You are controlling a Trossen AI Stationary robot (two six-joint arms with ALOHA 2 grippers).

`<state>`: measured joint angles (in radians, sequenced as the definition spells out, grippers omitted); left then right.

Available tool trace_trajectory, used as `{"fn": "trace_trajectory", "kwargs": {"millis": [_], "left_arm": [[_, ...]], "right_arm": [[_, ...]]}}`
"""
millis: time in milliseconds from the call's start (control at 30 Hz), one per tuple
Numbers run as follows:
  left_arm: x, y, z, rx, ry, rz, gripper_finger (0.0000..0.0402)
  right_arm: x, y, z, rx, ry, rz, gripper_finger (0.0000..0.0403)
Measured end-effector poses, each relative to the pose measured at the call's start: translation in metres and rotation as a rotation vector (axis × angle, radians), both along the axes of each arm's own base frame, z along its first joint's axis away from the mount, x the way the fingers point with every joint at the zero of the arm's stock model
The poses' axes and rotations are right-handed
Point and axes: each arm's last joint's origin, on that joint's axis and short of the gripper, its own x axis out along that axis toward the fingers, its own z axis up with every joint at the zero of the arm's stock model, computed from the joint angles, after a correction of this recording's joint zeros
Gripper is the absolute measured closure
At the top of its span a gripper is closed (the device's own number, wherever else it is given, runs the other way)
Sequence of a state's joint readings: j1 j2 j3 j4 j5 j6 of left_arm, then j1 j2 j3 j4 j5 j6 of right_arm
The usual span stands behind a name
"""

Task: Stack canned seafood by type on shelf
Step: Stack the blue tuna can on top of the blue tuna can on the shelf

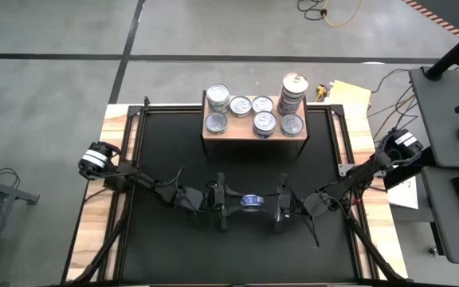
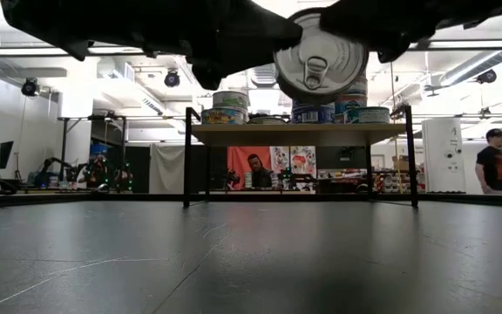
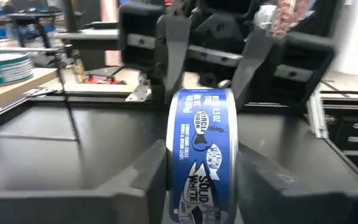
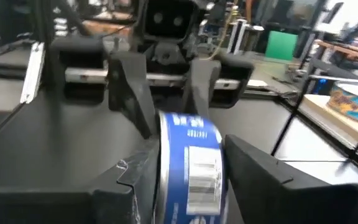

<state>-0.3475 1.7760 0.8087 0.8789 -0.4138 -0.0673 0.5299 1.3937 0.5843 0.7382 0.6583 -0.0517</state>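
We're over the black tabletop (image 1: 166, 159), where the wooden shelf (image 1: 255, 137) stands at the far edge carrying silver-topped tins (image 1: 241, 106) and a tall stack of cans (image 1: 292, 94) at its right end. Well in front of that shelf, both arms meet over one blue-labelled can (image 1: 251, 201), lifted off the surface on edge. The left gripper (image 1: 228, 203) has its fingers clamped on the can's flat faces, while the right gripper (image 1: 276, 206) flanks it, one finger standing slightly off.
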Motion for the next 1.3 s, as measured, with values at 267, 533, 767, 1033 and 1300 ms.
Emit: {"fn": "trace_trajectory", "kwargs": {"millis": [267, 533, 767, 1033, 1300], "left_arm": [[-0.001, 0.001, -0.003, -0.013, 0.026, 0.026, 0.0279], [-0.012, 0.009, 0.016, -0.063, -0.096, 0.178, 0.0279], [-0.025, 0.032, 0.050, -0.516, -0.249, 0.201, 0.0279], [-0.018, 0.055, 0.051, -1.069, -0.179, -0.039, 0.0279], [-0.018, 0.055, 0.052, -1.191, -0.177, -0.050, 0.0279]], "right_arm": [[0.000, -0.001, 0.011, 0.010, -0.005, -0.033, 0.0178], [-0.024, 0.001, 0.040, -0.158, -0.004, -0.094, 0.0115], [-0.042, 0.020, 0.060, -0.543, -0.002, 0.006, 0.0113], [-0.021, 0.041, 0.059, -1.137, 0.137, 0.023, 0.0132], [-0.006, 0.049, 0.042, -1.433, 0.331, -0.056, 0.0130]]}}
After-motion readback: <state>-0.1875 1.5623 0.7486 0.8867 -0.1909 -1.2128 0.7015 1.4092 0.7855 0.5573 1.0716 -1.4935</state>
